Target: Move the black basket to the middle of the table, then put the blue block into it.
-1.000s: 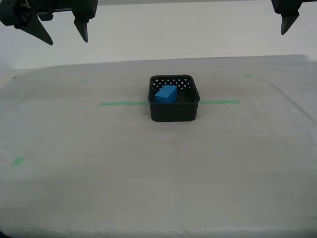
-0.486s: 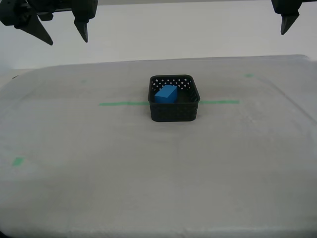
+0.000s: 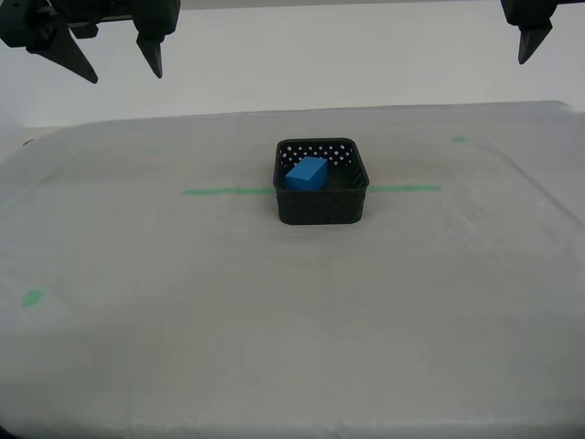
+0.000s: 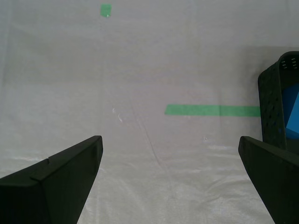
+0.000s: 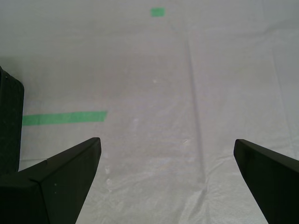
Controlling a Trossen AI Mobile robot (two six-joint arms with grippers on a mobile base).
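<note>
The black basket [image 3: 321, 207] stands mid-table on the green tape line [image 3: 224, 191], and the blue block [image 3: 306, 173] lies inside it. My second gripper [image 3: 123, 73] hangs open high at the exterior view's left, holding nothing. Its wrist view shows the open gripper [image 4: 170, 140] over bare cloth, with the basket wall [image 4: 273, 102] and a blue sliver of the block [image 4: 293, 116] at the picture's edge. Of my first gripper only one dark finger [image 3: 527, 37] shows, high at the exterior view's right. Its wrist view shows the gripper [image 5: 167, 140] open and holding nothing, the basket's edge [image 5: 9, 121] beside it.
The table [image 3: 183, 347] is covered in whitish-grey cloth. Small green tape bits lie near the exterior view's left edge [image 3: 34, 297] and at the far right [image 3: 459, 139]. A pale wall stands behind the table.
</note>
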